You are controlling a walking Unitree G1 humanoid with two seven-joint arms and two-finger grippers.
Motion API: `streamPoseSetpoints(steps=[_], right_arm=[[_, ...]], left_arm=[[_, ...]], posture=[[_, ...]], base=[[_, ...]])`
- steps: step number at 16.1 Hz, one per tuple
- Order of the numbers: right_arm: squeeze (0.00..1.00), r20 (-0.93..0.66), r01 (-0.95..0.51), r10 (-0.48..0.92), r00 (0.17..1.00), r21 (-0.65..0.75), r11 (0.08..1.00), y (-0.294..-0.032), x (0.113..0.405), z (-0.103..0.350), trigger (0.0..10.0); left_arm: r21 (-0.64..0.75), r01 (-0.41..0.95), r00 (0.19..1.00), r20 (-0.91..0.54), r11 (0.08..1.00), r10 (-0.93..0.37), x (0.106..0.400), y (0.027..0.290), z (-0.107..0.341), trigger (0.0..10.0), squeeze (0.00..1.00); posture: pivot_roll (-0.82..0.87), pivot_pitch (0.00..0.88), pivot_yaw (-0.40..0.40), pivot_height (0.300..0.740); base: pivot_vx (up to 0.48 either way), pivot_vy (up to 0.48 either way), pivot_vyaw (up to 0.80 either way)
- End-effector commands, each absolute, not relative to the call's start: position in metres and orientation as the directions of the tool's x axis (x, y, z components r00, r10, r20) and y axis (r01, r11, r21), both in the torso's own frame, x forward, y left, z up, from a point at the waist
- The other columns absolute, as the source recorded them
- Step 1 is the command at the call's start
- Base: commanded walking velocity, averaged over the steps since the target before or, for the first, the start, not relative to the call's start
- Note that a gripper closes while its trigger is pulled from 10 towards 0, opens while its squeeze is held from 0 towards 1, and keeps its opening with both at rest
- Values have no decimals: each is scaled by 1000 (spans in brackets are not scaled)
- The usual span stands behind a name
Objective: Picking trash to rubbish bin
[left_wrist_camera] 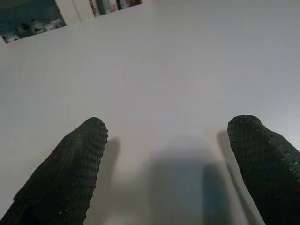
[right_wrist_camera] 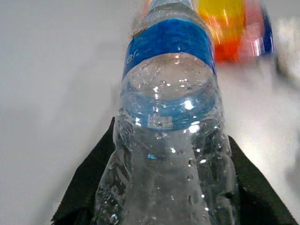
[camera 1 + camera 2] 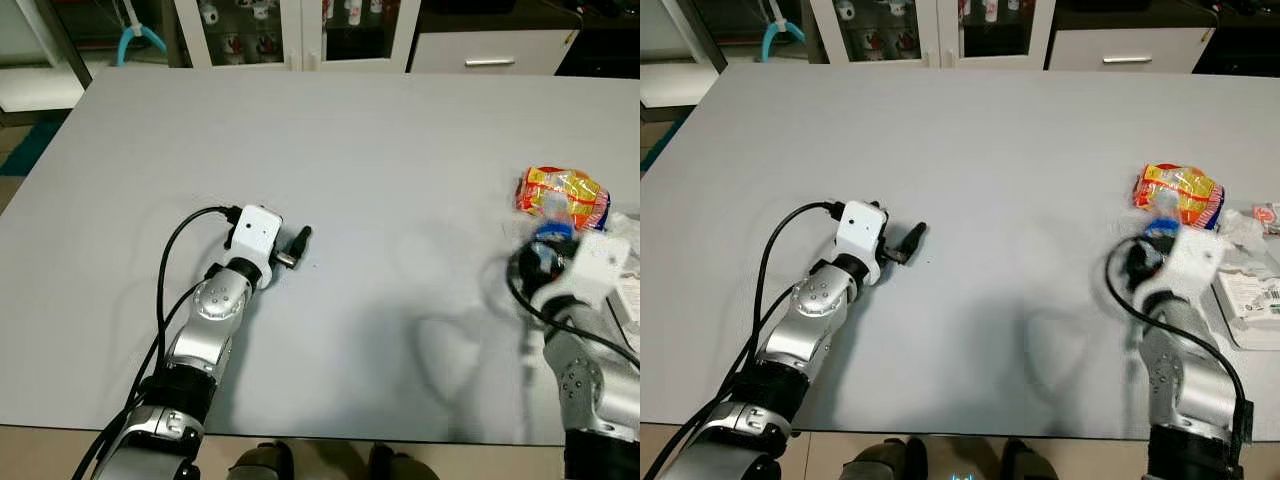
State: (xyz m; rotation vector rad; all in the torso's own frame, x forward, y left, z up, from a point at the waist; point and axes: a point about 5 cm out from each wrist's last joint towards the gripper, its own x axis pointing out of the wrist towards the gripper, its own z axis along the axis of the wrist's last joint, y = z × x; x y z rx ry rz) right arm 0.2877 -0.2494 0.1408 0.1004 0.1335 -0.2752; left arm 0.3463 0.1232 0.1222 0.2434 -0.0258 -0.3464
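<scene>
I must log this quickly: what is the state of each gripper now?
Left gripper: open, empty, over the table.
Right gripper: shut on the plastic bottle.

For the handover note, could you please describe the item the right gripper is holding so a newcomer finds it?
Look to the right side of the grey table, by the orange snack packet. There the right gripper grips a clear plastic bottle, marked by its blue label.

We log one clear plastic bottle (image 2: 171, 117), blue label, crumpled, held in our right gripper (image 3: 1155, 250); orange-yellow snack wrapper (image 3: 1177, 193) at its 12 o'clock.
</scene>
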Motion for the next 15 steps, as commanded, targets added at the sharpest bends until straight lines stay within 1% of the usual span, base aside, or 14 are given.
streamPoseSetpoints(steps=[1, 2, 5, 7, 9, 11, 15], right_arm=[[0, -59, 275, -274, 960, 16, 961, -249, 286, 159, 10000], [0, 10, 272, -272, 962, -57, 960, -244, 283, 172, 10000], [0, 123, 288, -270, 955, -165, 943, -233, 271, 189, 10000], [0, 174, 310, -277, 945, -205, 929, -225, 257, 193, 10000], [0, 184, 320, -282, 942, -228, 920, -220, 250, 192, 10000], [0, 196, 330, -287, 938, -247, 911, -217, 247, 194, 10000], [0, 215, 335, -284, 935, -265, 904, -213, 245, 198, 10000]], left_arm=[[237, 318, 945, 2, 918, -328, 349, 122, 127, 10000, 0], [228, 317, 944, 12, 920, -329, 350, 119, 129, 10000, 0], [221, 347, 931, 37, 911, -363, 349, 107, 133, 10000, 0], [222, 372, 919, 50, 901, -392, 347, 100, 134, 10000, 0], [201, 403, 906, 48, 893, -420, 346, 93, 134, 10000, 0], [184, 423, 897, 53, 887, -439, 346, 87, 134, 10000, 0], [177, 431, 894, 54, 885, -446, 347, 83, 134, 10000, 0]], posture=[[154, 152, 19, 740], [151, 148, 15, 740], [143, 139, 7, 740], [136, 132, 3, 740], [120, 121, 3, 740], [108, 112, 2, 740], [101, 105, 2, 740]], base=[[0, 0, 0], [0, 0, 0], [0, 0, 0], [0, 0, 0], [0, 0, 0], [0, -431, 0], [0, -480, 0]])
